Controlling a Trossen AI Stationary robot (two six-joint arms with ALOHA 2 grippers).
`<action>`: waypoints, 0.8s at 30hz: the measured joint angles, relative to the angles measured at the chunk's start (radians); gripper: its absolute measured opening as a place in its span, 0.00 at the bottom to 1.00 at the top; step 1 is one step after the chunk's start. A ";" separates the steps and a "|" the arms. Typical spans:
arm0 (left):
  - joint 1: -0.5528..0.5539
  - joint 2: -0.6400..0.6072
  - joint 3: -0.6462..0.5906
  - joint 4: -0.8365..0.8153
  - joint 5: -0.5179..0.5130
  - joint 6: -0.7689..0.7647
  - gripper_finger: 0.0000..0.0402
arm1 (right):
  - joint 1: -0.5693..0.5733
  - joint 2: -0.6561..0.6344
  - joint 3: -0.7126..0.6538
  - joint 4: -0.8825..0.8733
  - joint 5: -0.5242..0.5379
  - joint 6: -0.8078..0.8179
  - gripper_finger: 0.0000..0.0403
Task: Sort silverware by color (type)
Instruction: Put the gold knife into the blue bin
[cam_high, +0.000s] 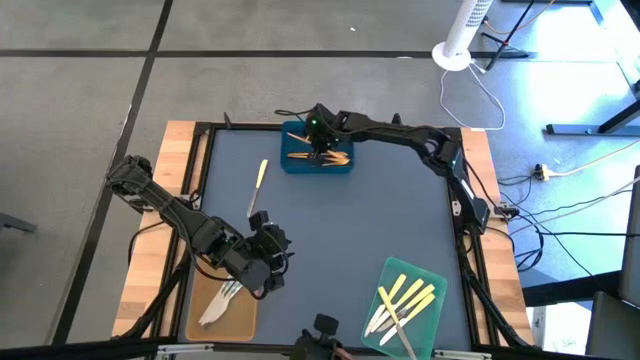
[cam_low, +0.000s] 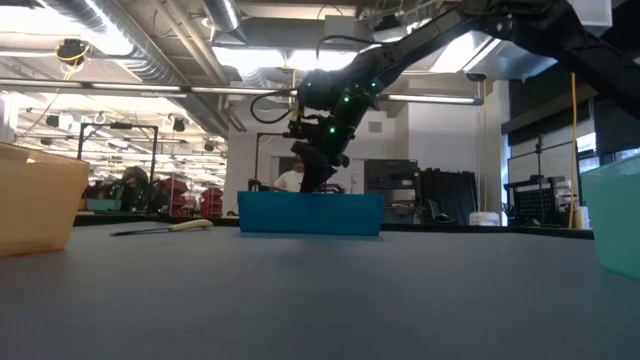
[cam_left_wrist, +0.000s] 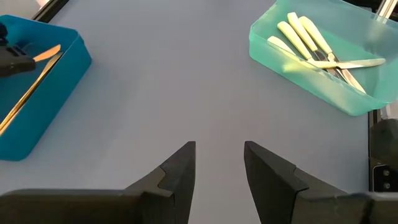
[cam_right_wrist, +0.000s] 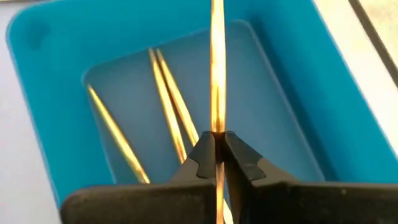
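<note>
- The right claw (cam_right_wrist: 217, 152) is pinched shut on a wood-brown utensil (cam_right_wrist: 217, 68), holding it over the blue tray (cam_high: 340, 166) at the far edge of the worktop (cam_high: 330, 230); judging by that, this piece is about to be dropped there rather than already sorted.
- Beneath it, three more brown utensils (cam_right_wrist: 168, 102) already lie inside the blue tray.
- The left claw (cam_left_wrist: 217, 165) hangs with its fingers spread and nothing between them, above the near left part of the worktop, beside the tan tray (cam_high: 200, 320).
- The tan tray holds a few silvery-white utensils (cam_high: 220, 300).
- The green tray (cam_high: 432, 275), at the near right, holds the pale yellow utensils (cam_high: 405, 298), several of them lying crossed.
- One piece is not yet sorted: a pale yellow-handled knife (cam_high: 258, 186) lying loose on the worktop between the blue and tan trays. It looks to belong in the green tray.
- So the sort seems nearly finished: one release and one last pick remain, as far as can be seen.
</note>
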 joint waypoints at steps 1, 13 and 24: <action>0.000 0.000 0.000 0.000 0.000 0.000 0.33 | 0.000 0.007 0.000 0.005 0.000 0.007 0.00; 0.000 0.000 0.000 0.000 -0.001 0.004 0.33 | 0.000 0.026 0.000 0.008 -0.001 0.019 0.00; 0.000 0.000 0.000 0.000 -0.002 0.005 0.33 | 0.000 0.026 0.000 0.007 0.000 0.018 0.00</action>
